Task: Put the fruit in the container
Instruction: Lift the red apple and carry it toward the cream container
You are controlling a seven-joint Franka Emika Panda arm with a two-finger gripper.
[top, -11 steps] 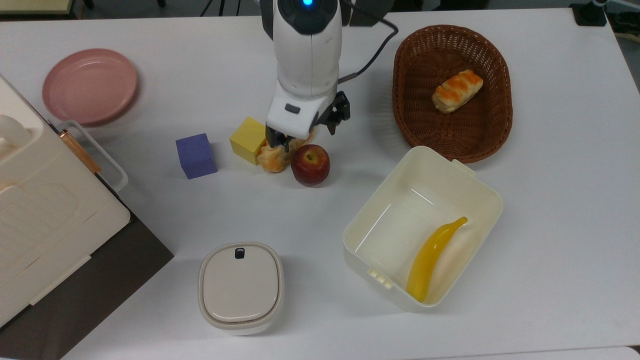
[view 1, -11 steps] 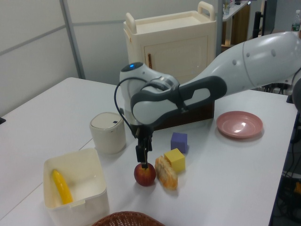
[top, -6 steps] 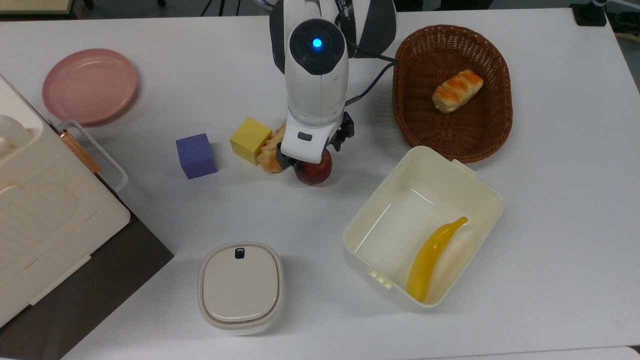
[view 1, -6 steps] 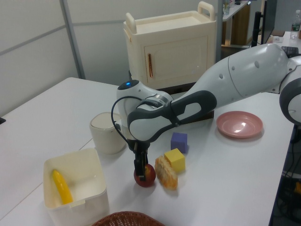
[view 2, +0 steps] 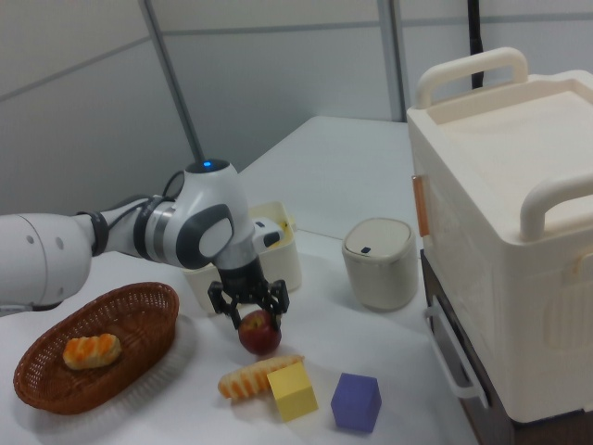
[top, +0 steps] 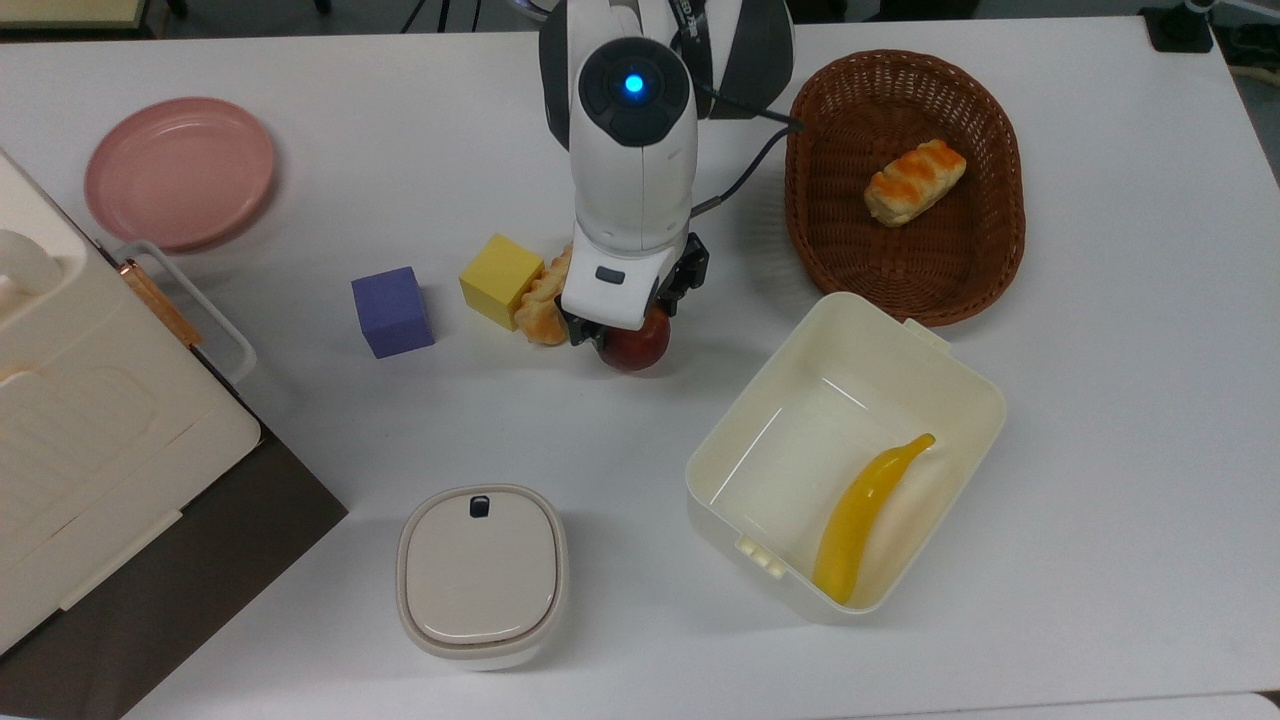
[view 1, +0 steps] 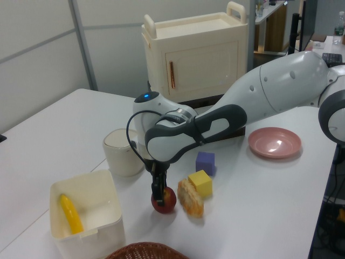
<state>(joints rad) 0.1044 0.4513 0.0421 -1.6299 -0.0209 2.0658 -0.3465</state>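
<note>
- The gripper (view 2: 248, 311) is down over the apple (top: 640, 345), one finger on each side of the fruit in the right view; whether the pads actually press on the skin cannot be told.
- In the top view the arm's white wrist covers most of the apple, leaving only its lower part visible near the middle of the desk (top: 1100, 420).
- In the left view the apple (view 1: 164, 200) appears to sit on the desk surface, with a dark finger (view 1: 157, 188) in front of it.
- The container (top: 960, 390), a cream-white tub, stands open near the desk's front edge toward the top view's right, well apart from the apple.
- A banana (top: 865, 515) lies inside the tub along its wall on the top view's right.
- A bread roll (top: 540, 305) lies just beside the apple, partly hidden under the wrist, and touches a yellow cube (top: 497, 278).
- A purple cube (top: 391, 311) stands near the yellow one.
- A wicker basket (top: 830, 190) behind the tub holds a pastry (top: 914, 181).
- A lidded cream box (top: 482, 573) sits near the front edge; a pink plate (top: 180, 172) lies toward the back corner on the top view's left.
- A cream cabinet (top: 80, 420) is cut off by the top view's left border.
</note>
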